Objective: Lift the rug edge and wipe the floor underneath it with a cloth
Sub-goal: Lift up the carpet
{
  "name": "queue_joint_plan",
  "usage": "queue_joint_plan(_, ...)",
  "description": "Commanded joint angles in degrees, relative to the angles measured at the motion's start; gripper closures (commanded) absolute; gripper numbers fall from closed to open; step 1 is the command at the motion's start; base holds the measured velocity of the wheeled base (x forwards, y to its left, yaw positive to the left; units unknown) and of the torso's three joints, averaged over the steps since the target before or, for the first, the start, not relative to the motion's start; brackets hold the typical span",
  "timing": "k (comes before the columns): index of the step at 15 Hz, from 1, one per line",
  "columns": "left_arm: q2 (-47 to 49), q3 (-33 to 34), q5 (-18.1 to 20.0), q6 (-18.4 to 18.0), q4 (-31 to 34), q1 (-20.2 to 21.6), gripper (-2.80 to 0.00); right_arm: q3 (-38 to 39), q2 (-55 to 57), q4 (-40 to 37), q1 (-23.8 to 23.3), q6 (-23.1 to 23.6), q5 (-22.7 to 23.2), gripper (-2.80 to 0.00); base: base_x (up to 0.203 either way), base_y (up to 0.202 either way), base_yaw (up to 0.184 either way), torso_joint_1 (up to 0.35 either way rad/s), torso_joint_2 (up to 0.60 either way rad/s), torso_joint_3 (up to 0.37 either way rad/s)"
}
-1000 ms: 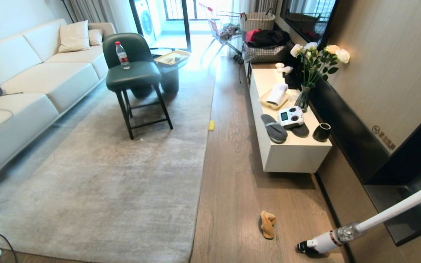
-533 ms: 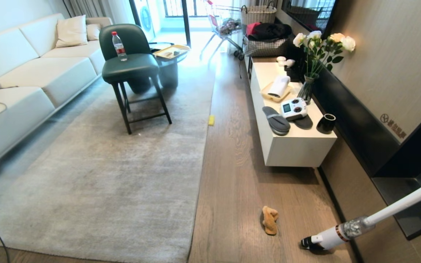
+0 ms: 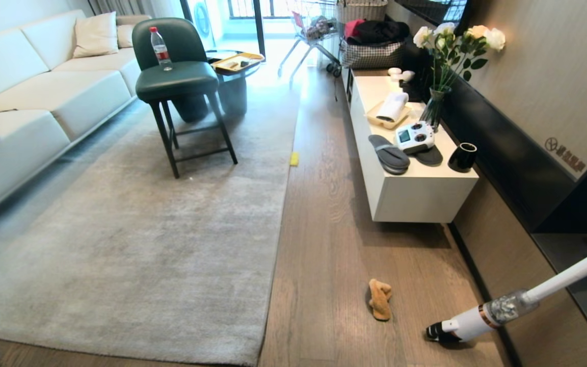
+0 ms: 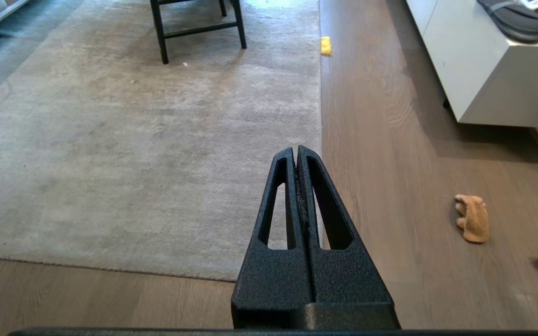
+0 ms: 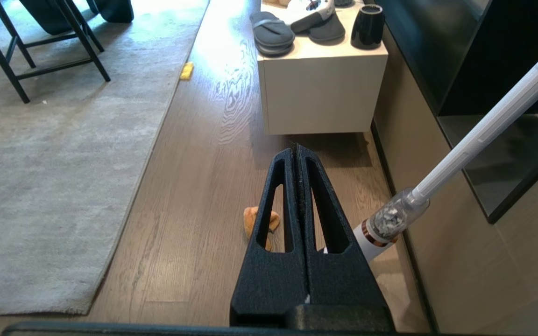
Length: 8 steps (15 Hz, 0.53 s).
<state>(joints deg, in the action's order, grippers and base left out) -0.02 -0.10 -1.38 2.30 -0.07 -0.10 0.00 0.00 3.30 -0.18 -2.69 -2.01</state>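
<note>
Both claws, left claw (image 4: 296,151) and right claw (image 5: 297,149), are closed, empty; open right over the cloth (image 3: 379,299) first, then lift the rug (image 3: 161,244).

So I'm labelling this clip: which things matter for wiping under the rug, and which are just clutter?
Job:
rug
floor
cloth

Clutter:
green chair
bottle
slippers
rolled towel
vase of roses
vacuum

floor (image 3: 324,214): brown wood planks
rug (image 3: 145,244): lying flat, pale grey
cloth (image 3: 379,299): bare planks, apart from rug
vacuum head (image 3: 438,332): near cloth
</note>
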Motion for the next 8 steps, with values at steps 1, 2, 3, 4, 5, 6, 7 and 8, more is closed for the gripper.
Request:
queue_joint_plan(1,0.0,0.0,0.0,0.0,0.0,0.0,0.00,0.0,0.1,0.0,0.0,0.0,0.0,0.00,0.000,0.000,0.000,-0.092,0.47,0.375)
queue_joint_plan(2,0.0,0.0,0.0,0.0,0.0,0.0,0.00,0.0,0.1,0.0,0.0,0.0,0.0,0.00,0.000,0.000,0.000,-0.076,0.47,0.388)
queue_joint_plan(3,0.0,0.0,0.0,0.1,0.0,0.0,0.00,0.0,0.1,0.0,0.0,0.0,0.0,0.00,0.000,0.000,0.000,-0.061,0.45,0.391)
queue_joint_plan(4,0.0,0.0,0.0,0.0,0.0,0.0,0.00,0.0,0.1,0.0,0.0,0.0,-0.1,0.00,0.000,0.000,0.000,-0.043,0.47,0.403)
queue_joint_plan(5,0.0,0.0,0.0,0.0,0.0,0.0,0.00,0.0,0.1,0.0,0.0,0.0,0.0,0.00,0.000,0.000,0.000,-0.040,0.44,0.403)
queue_joint_plan(6,0.0,0.0,0.0,0.0,0.0,0.0,0.00,0.0,0.1,0.0,0.0,0.0,0.0,0.00,0.000,0.000,0.000,-0.034,0.45,0.410)
queue_joint_plan(7,0.0,0.0,-0.1,0.0,0.0,0.0,0.00,0.0,0.1,0.0,0.0,0.0,0.0,0.00,0.000,0.000,0.000,-0.027,0.44,0.427)
queue_joint_plan(8,0.0,0.0,0.0,0.0,0.0,0.0,0.00,0.0,0.1,0.0,0.0,0.0,0.0,0.00,0.000,0.000,0.000,0.001,0.44,0.439)
